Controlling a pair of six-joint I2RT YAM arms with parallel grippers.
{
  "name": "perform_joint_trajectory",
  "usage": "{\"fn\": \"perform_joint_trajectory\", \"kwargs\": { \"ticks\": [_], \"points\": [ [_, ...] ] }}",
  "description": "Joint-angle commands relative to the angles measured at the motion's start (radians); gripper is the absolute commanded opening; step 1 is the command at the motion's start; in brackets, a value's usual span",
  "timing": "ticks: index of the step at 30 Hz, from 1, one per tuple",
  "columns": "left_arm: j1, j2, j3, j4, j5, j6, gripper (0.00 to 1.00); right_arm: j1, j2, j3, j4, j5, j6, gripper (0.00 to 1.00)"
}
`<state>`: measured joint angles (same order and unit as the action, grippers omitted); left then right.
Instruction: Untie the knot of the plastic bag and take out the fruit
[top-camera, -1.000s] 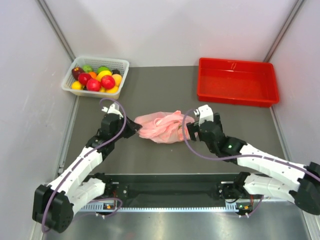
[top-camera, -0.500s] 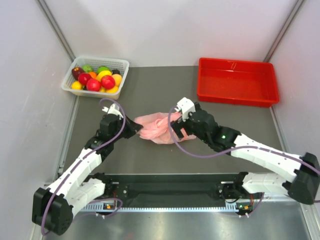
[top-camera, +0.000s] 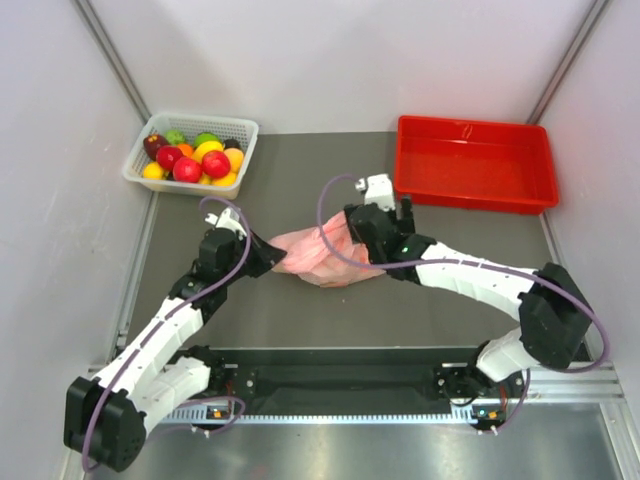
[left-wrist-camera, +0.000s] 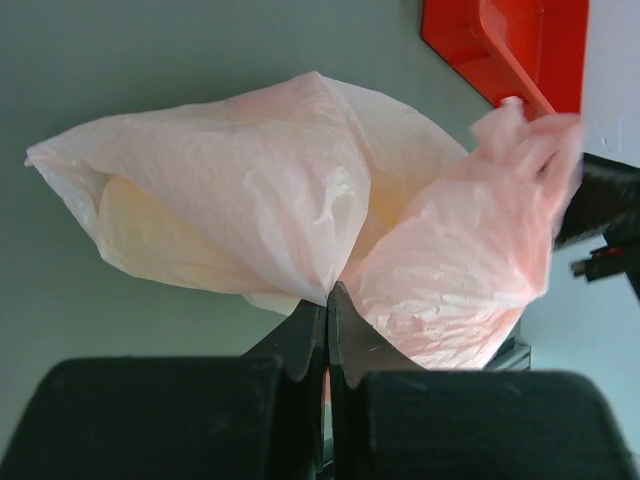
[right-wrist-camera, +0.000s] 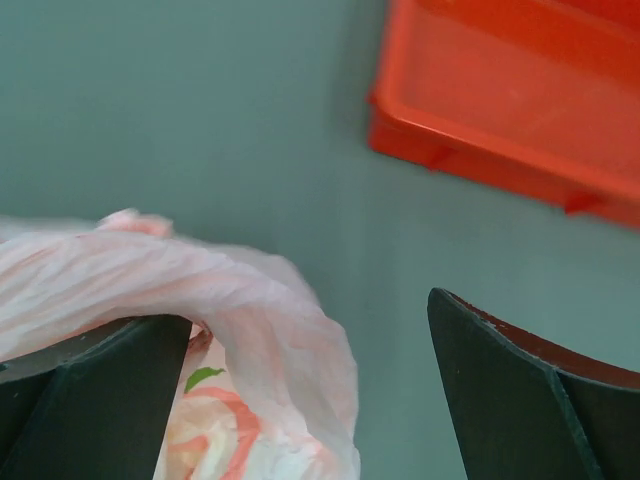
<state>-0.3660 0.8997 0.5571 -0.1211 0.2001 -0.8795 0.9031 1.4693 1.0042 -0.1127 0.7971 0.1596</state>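
Observation:
The pink plastic bag (top-camera: 318, 257) lies crumpled at the middle of the table. My left gripper (top-camera: 271, 259) is shut on the film at the bag's left edge, and in the left wrist view (left-wrist-camera: 328, 296) the bag (left-wrist-camera: 240, 195) spreads out beyond its tips. My right gripper (top-camera: 350, 234) is open over the bag's far right side. In the right wrist view (right-wrist-camera: 300, 312) a fold of the bag (right-wrist-camera: 250, 300) lies between its fingers and drapes over the left finger (right-wrist-camera: 95, 385). The knot cannot be made out. The fruit is hidden in the bag, showing only as a faint yellow patch (left-wrist-camera: 150, 232).
A red tray (top-camera: 470, 123) stands at the back right and shows in both wrist views (left-wrist-camera: 500, 45) (right-wrist-camera: 520, 110). A white basket (top-camera: 246, 127) with a pile of several red, yellow and green fruits stands at the back left. Grey walls close the sides.
My right arm has swung left and away from the bag's right side to over its far right part, and the film there has risen. My left gripper has kept its hold in place.

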Motion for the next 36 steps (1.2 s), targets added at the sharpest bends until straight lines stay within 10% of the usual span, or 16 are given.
{"fn": "perform_joint_trajectory", "kwargs": {
  "ticks": [1,16,22,36],
  "points": [
    [0.007,-0.047,0.012,0.0,-0.03,0.025,0.0,-0.095,-0.027,0.07,-0.082,0.182,0.312,1.0],
    [0.065,-0.051,-0.013,0.009,-0.019,0.045,0.0,-0.283,-0.449,-0.287,0.007,-0.182,0.285,0.91],
    [0.075,-0.056,-0.013,0.018,-0.008,0.047,0.0,-0.311,-0.612,-0.343,0.035,-0.389,0.236,0.0],
    [0.11,0.241,0.153,0.518,-0.005,0.082,0.0,-0.337,-0.379,-0.112,0.186,-0.667,0.057,0.0]
  ]
}}
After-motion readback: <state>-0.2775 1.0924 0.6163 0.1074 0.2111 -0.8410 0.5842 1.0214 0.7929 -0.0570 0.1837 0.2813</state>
